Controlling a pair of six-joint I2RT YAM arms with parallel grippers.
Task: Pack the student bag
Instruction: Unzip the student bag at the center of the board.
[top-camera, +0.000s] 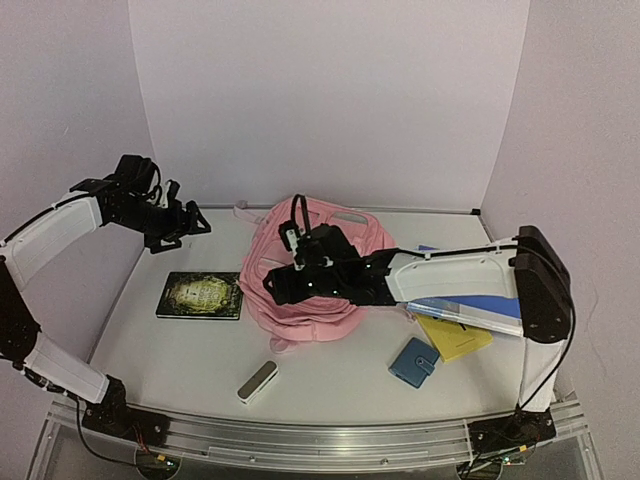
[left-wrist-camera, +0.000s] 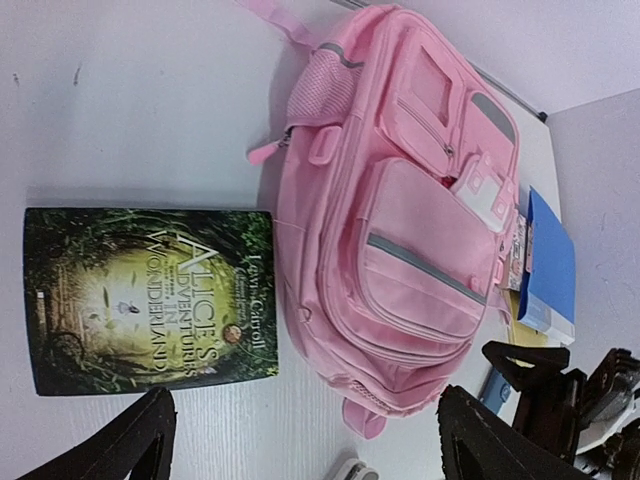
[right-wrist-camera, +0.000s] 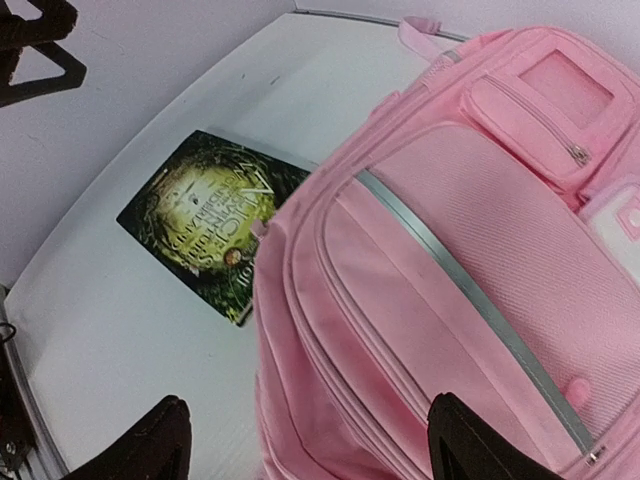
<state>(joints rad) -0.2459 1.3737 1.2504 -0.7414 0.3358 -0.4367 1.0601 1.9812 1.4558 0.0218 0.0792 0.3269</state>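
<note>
The soft, padded pink fabric student bag (top-camera: 312, 312) is laid front-up on the table (top-camera: 330, 390), just beside a flat, glossy book (top-camera: 200, 295). The left gripper (top-camera: 188, 224) is held spread and empty. The right gripper (top-camera: 278, 287) is spread above the bag, nothing grasped.

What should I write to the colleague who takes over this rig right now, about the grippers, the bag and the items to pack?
Left gripper: open, empty, raised beyond the book.
Right gripper: open, empty, over the student bag front.
The student bag lies front up mid-table, front pockets apparently zipped.
The book lies left of it, white case in front, blue wallet, yellow pad and blue folder to its right, all outside.
Done: nothing visibly packed.
Left: open the bag, load the items.
</note>
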